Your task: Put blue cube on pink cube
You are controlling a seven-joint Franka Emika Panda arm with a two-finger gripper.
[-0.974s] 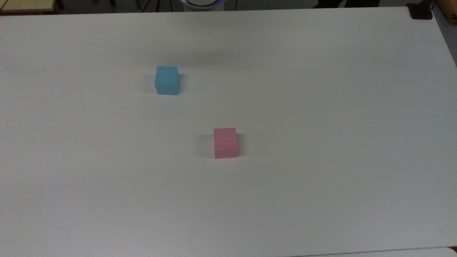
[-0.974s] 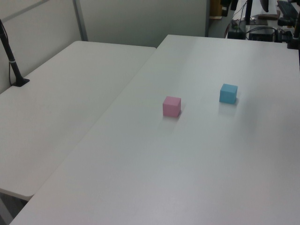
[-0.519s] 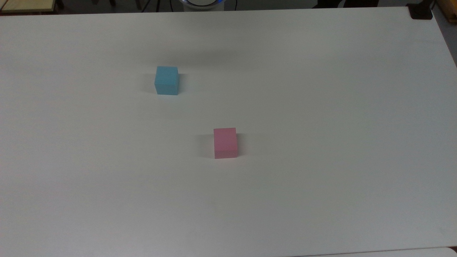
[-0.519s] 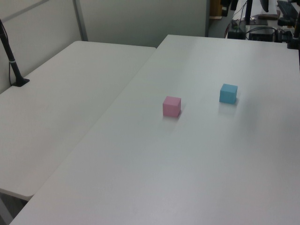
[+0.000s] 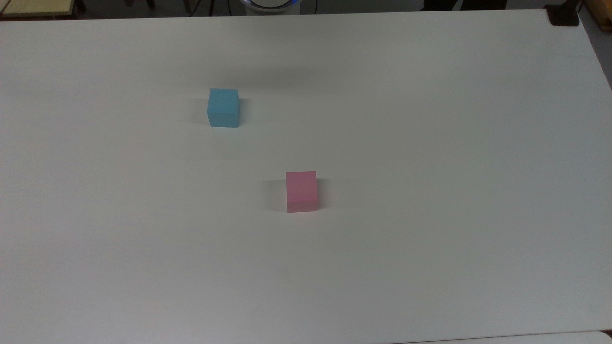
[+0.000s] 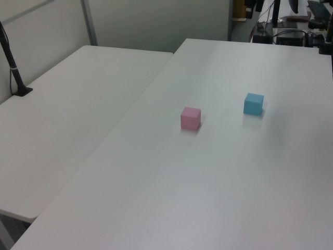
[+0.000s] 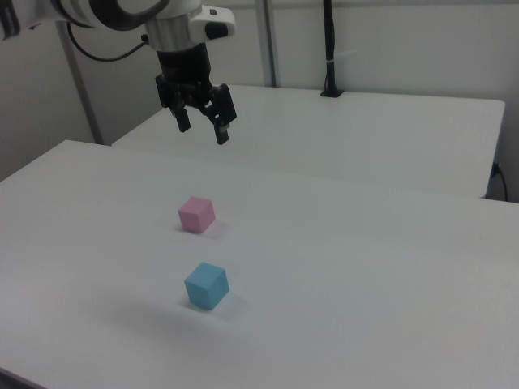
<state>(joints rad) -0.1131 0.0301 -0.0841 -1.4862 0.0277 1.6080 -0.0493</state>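
Note:
The blue cube (image 5: 223, 107) rests on the white table, up and to the top view's left of the pink cube (image 5: 301, 191); a wide gap separates them. In the left view the blue cube (image 6: 253, 103) lies to the right of the pink cube (image 6: 190, 118). In the right view the blue cube (image 7: 207, 285) sits nearer than the pink cube (image 7: 196, 214). My gripper (image 7: 203, 128) hangs high in the air beyond both cubes in the right view, open and holding nothing.
A second white table (image 6: 67, 114) adjoins on the left view's left, with a black pole (image 6: 13, 67) standing on it. The robot base (image 5: 270, 5) sits at the top view's far edge. A dark clamp (image 5: 563, 16) occupies the table's far right corner.

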